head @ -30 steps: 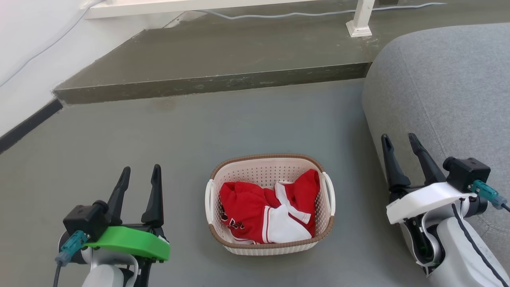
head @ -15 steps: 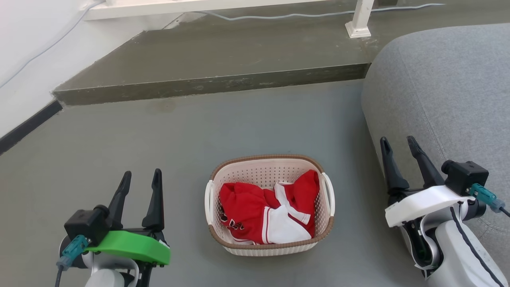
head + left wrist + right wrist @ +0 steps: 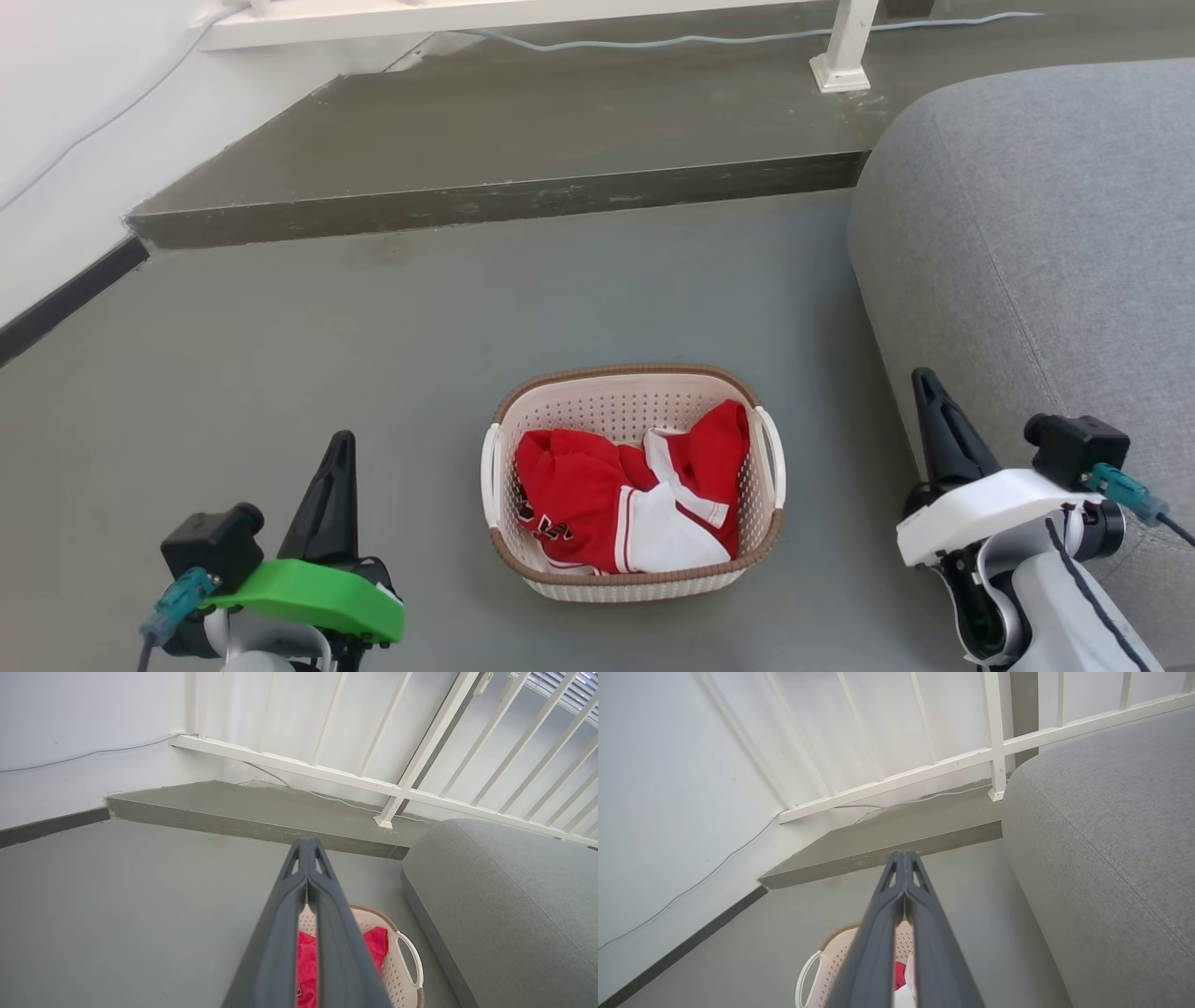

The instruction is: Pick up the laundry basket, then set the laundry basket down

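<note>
The laundry basket [image 3: 633,577] sits on the grey floor, cream-white and perforated with a brown rim and a white loop handle on each side; it also shows in the left wrist view [image 3: 402,961] and the right wrist view [image 3: 822,966]. A red and white garment [image 3: 616,499] lies inside it. My left gripper [image 3: 341,443] is off to the basket's left, shut on nothing, its fingers [image 3: 306,868] pressed together. My right gripper [image 3: 926,383] stands to the basket's right beside the sofa, also shut on nothing, fingers [image 3: 903,868] closed. Neither touches the basket.
A grey sofa [image 3: 1046,243] fills the right side close to my right arm. A raised concrete step [image 3: 504,201] runs across behind the basket, with a white railing post [image 3: 845,47] and a cable on it. A white wall [image 3: 56,140] with dark skirting lies left.
Both grippers have shut, from open fingers to fingers pressed together, and both have dropped lower in the head view. The basket has not moved.
</note>
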### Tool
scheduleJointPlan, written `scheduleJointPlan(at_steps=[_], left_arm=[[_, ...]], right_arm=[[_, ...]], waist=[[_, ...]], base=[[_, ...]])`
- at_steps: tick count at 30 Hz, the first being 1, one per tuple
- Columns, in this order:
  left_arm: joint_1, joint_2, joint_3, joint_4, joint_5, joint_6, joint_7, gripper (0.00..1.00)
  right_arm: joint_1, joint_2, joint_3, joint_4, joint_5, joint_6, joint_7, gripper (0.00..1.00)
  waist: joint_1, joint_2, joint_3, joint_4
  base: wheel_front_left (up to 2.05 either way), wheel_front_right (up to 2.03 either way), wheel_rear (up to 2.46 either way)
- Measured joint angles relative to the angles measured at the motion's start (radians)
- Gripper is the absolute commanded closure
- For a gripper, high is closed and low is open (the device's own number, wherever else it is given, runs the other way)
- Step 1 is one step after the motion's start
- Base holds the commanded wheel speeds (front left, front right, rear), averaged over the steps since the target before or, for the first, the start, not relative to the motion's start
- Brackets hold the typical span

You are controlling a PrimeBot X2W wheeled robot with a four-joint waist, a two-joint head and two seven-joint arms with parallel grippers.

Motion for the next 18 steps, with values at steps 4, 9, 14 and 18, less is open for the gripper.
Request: scheduleJointPlan(at_steps=[4, 9, 14, 18], left_arm=[[0.0, 0.0, 0.008, 0.0, -0.043, 0.0, 0.01, 1.0], [0.0, 0.0, 0.018, 0.001, -0.117, -0.001, 0.025, 1.0], [0.0, 0.0, 0.026, 0.002, -0.165, -0.001, 0.043, 1.0], [0.0, -0.001, 0.038, 0.005, -0.206, -0.001, 0.053, 1.0]], right_arm=[[0.0, 0.002, -0.016, 0.0, 0.041, 0.0, 0.01, 1.0], [-0.001, 0.007, -0.029, 0.0, 0.116, 0.004, 0.031, 1.0], [-0.001, 0.01, -0.042, 0.0, 0.174, 0.007, 0.049, 1.0], [-0.001, 0.013, -0.056, 0.0, 0.212, 0.008, 0.062, 1.0]], waist=[[0.0, 0.0, -0.003, 0.001], [0.0, 0.0, -0.006, 0.003], [0.0, 0.0, -0.009, 0.004], [0.0, 0.0, -0.011, 0.005]], base=[[0.0, 0.0, 0.0], [0.0, 0.0, 0.0], [0.0, 0.0, 0.0], [0.0, 0.0, 0.0]])
